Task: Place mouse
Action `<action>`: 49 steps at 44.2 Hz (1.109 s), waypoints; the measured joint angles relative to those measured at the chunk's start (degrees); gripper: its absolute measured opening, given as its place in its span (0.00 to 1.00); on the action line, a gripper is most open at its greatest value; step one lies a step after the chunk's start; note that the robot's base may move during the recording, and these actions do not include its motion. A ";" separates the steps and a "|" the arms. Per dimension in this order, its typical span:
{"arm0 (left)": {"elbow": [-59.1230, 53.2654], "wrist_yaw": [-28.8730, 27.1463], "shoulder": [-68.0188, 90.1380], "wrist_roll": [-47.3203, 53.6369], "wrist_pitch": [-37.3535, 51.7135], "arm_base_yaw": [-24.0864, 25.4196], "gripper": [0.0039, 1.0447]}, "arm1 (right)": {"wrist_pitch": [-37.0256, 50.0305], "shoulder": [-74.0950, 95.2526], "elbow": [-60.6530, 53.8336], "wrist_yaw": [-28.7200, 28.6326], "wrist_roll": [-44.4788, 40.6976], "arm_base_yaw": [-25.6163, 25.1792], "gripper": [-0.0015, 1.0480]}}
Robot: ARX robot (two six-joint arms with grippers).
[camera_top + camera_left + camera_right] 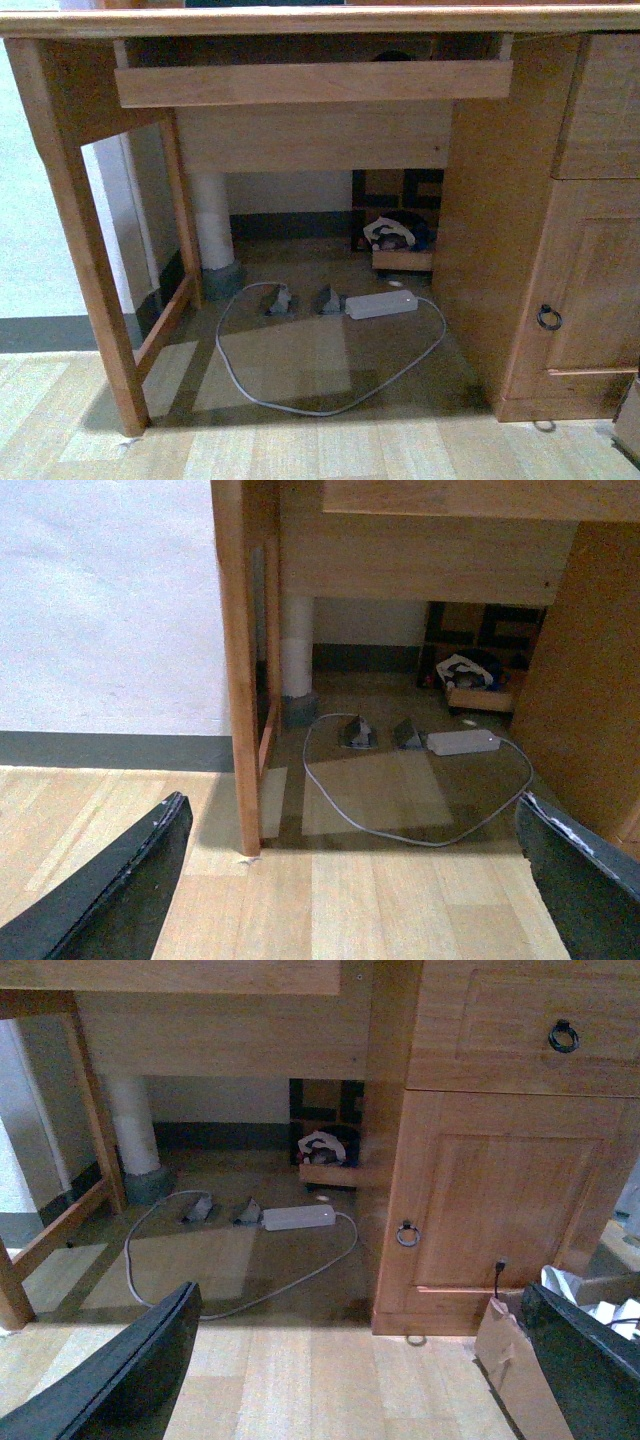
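Underneath the wooden desk, a power brick lies on floorboards.

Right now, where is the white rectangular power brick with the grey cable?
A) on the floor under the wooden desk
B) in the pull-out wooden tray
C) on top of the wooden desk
A: the white rectangular power brick lies on the floor under the wooden desk, its grey cable looped in front of it.
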 joint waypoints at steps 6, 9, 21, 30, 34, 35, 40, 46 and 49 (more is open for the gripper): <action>0.00 -0.02 0.00 0.00 0.00 0.00 0.94 | 0.00 0.00 0.00 0.02 0.00 0.00 0.94; 0.00 0.00 0.00 0.00 0.00 0.00 0.94 | 0.00 0.00 0.00 0.00 0.00 0.00 0.94; 0.00 0.00 0.00 0.00 0.00 0.00 0.94 | 0.00 0.00 0.00 0.02 0.00 0.00 0.94; 0.00 0.00 0.00 0.00 0.00 0.00 0.94 | 0.00 0.00 0.00 0.00 0.00 0.00 0.94; 0.00 0.00 0.00 0.00 0.00 0.00 0.94 | 0.00 0.00 0.00 0.00 0.00 0.00 0.94; 0.00 0.00 0.00 0.00 0.00 0.00 0.94 | 0.00 0.00 0.00 0.00 0.00 0.00 0.94; 0.00 -0.02 0.00 0.00 -0.04 -0.02 0.94 | 0.04 0.00 0.00 0.00 -0.02 0.00 0.94; 0.00 -0.02 0.00 0.00 0.02 0.00 0.94 | 0.00 0.00 0.00 0.02 0.00 0.00 0.94; 0.00 0.00 0.00 0.00 0.00 0.00 0.94 | 0.00 0.00 0.00 0.00 0.00 0.00 0.94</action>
